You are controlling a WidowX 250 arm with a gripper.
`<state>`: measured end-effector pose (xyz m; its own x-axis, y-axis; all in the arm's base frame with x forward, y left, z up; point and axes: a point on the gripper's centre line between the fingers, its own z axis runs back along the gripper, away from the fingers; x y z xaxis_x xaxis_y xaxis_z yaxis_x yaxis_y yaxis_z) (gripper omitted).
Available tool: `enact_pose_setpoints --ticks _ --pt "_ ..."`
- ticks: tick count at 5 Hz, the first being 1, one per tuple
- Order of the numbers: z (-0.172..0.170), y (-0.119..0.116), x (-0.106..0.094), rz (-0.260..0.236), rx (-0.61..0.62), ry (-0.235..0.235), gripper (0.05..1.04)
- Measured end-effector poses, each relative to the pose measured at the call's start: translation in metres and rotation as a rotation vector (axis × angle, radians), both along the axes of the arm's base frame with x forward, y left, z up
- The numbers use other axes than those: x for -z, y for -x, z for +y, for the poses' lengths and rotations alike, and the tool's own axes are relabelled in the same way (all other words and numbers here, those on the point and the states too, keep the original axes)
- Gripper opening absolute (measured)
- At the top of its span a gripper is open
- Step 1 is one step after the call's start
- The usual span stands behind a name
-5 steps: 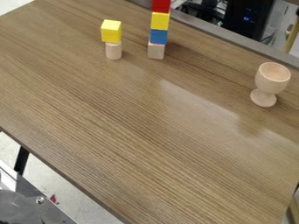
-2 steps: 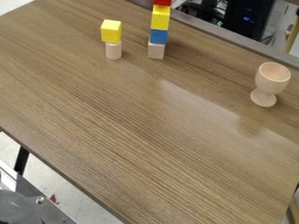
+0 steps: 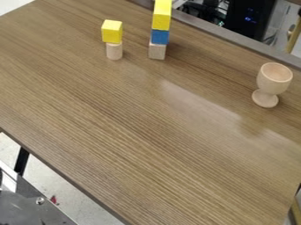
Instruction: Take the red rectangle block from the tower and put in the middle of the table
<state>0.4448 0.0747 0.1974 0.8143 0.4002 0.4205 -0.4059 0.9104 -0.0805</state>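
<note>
The tower stands upright near the far edge of the brown wood-grain table point(image 3: 147, 132). Its base is a plain wooden block point(image 3: 157, 51), with a blue block point(image 3: 160, 37) on that. Above the blue one, a tall yellow part point(image 3: 162, 17) runs up to the view's top edge. The middle of the table lies in front of the tower, towards the camera.
Left of the tower, a yellow cube point(image 3: 111, 31) rests on a small wooden cylinder point(image 3: 114, 51). A wooden goblet point(image 3: 272, 83) stands upright at the right. A metal plate point(image 3: 35, 202) lies beyond the table's lower left edge.
The red block has moved up from the tower and out past the top edge of the view, and more yellow shows where it was. The other blocks and the goblet have not moved.
</note>
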Motion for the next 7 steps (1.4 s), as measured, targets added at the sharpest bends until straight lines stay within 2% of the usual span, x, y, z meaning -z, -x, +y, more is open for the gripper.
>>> enact_pose_setpoints --ticks 1,2,4,6,7 --pt "-0.028 0.015 0.027 0.107 0.081 0.051 0.545" --pt "-0.047 0.028 0.040 0.151 0.162 0.069 0.545" --pt "-0.051 0.040 0.075 0.127 0.305 0.007 0.545" --pt "-0.056 0.057 0.106 0.087 0.351 -0.013 0.544" --pt "-0.069 0.065 0.119 0.095 0.373 -0.023 0.544"
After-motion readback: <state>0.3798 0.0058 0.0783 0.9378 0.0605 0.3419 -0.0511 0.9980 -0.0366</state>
